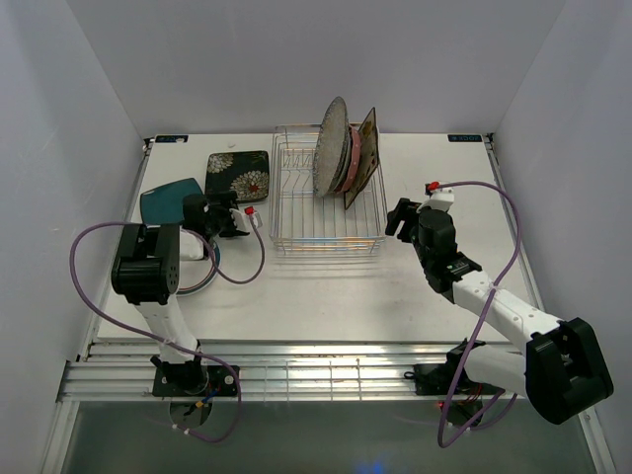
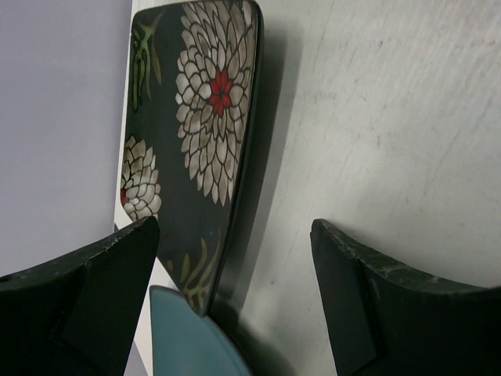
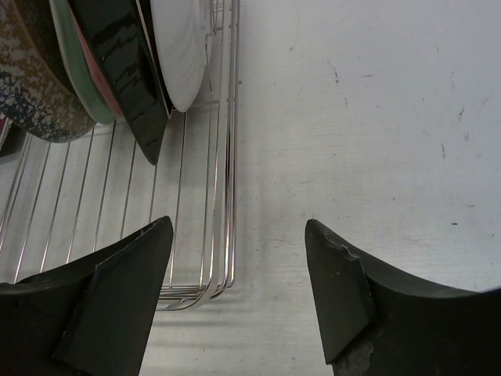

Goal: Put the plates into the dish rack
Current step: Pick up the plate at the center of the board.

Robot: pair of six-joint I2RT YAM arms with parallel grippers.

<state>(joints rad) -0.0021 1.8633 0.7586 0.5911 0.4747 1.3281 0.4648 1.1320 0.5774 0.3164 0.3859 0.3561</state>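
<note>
Hovering low over the desk [image 1: 326,296], the left pincer [image 1: 232,215] stands released, its two fingers spread wide with nothing clamped between them. The black floral square plate [image 1: 239,175] lies flat just beyond it, on the side away from the arm's base and to the left of the dish rack [image 1: 326,237].

In the left wrist view this plate [image 2: 211,117] stretches away from the pincer [image 2: 235,227]. It is offset toward the finger on the left of that view, so only its near corner and one side rim fall inside the gap. Its long edge runs roughly along the line the pincer faces. The teal plate [image 1: 163,202] lies flat to the left of the pincer. Its rim [image 2: 188,337] shows right under the fingers, at the black plate's near corner; whether the two touch or overlap cannot be told.

The right pincer [image 1: 400,217] is released too and empty, beside the rack's right rail [image 3: 227,157]. Several plates stand on edge at the rack's far end, with the grey speckled plate [image 1: 331,143] leftmost.

The left arm is clearly the nearer one to the black plate, which looks like the next pickup. To take it, the rim would have to sit squarely between the fingers, which probably calls for a small sideways shift toward the plate.
</note>
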